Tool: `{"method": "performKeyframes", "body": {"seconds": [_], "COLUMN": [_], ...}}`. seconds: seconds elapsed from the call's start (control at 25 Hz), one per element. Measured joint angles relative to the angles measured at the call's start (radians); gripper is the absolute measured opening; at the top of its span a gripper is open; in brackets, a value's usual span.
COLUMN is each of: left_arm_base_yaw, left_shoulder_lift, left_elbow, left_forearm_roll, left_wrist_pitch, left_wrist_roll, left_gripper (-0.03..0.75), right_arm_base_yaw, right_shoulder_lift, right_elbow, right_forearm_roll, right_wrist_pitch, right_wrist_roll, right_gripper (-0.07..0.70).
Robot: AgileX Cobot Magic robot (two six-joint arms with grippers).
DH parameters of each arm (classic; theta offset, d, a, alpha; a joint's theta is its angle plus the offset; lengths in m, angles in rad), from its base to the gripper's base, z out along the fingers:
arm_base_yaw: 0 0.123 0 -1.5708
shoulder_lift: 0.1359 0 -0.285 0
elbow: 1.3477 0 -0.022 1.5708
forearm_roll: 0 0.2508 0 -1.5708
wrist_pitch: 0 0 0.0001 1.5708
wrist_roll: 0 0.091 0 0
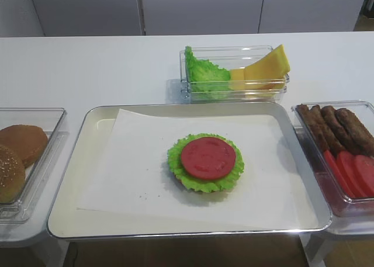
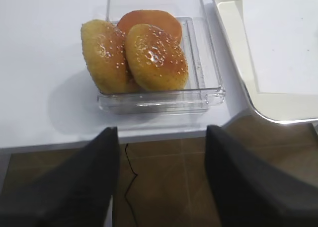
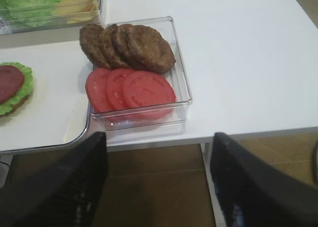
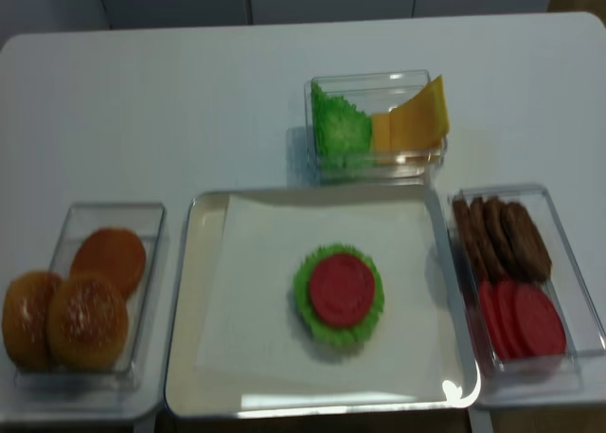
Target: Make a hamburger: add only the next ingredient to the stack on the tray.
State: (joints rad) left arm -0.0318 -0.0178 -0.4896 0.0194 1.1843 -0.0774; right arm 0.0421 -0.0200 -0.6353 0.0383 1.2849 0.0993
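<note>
A red tomato slice [image 1: 208, 158] lies flat on top of the green lettuce leaf [image 1: 177, 159], whose ruffled rim shows all round it, and a thin brown base peeks out under the near edge. This stack sits a little right of the middle of the silver tray [image 1: 70, 162], on the white paper liner [image 1: 140, 167], with bare paper on every side and the widest free stretch to its left. The right gripper [image 3: 156, 180] hangs off the near edge of the table, over the floor, its two dark fingers [image 3: 74, 182] spread wide with nothing between them. Just beyond it a clear bin [image 3: 181, 75] stands touching the tray's right rim, holding brown meat patties [image 3: 130, 47] at the far end and three overlapping tomato slices [image 3: 130, 89] at the near end. The left gripper [image 2: 161, 180] likewise hangs past the near table edge, parted and empty, in front of the bun bin [image 2: 206, 78], which sits just beside the tray's left rim. A third bin [image 1: 234, 74] with darker lettuce and cheese wedges stands just beyond the tray's far edge.
</note>
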Motion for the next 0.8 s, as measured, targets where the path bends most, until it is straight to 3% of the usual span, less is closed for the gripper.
{"method": "performKeyframes", "body": {"seconds": [0.32,0.56,0.8], "left_arm_base_yaw": [0.0,0.0,0.0], "left_shoulder_lift": [0.0,0.0,0.0], "left_elbow": [0.0,0.0,0.0], "left_forearm_roll": [0.0,0.0,0.0], "left_wrist_pitch": [0.0,0.0,0.0], "left_wrist_roll": [0.0,0.0,0.0], "left_gripper": [0.409,0.409,0.409], "right_arm_base_yaw": [0.0,0.0,0.0], "right_shoulder_lift": [-0.002,-0.002,-0.002], "right_elbow": [0.006,0.101,0.138], "right_forearm_roll": [-0.052,-0.057,-0.051], "right_wrist_pitch": [-0.038,-0.057,-0.112], "right_wrist_roll": [0.004,0.004,-0.027], "right_gripper": [0.503,0.503,0.486]}}
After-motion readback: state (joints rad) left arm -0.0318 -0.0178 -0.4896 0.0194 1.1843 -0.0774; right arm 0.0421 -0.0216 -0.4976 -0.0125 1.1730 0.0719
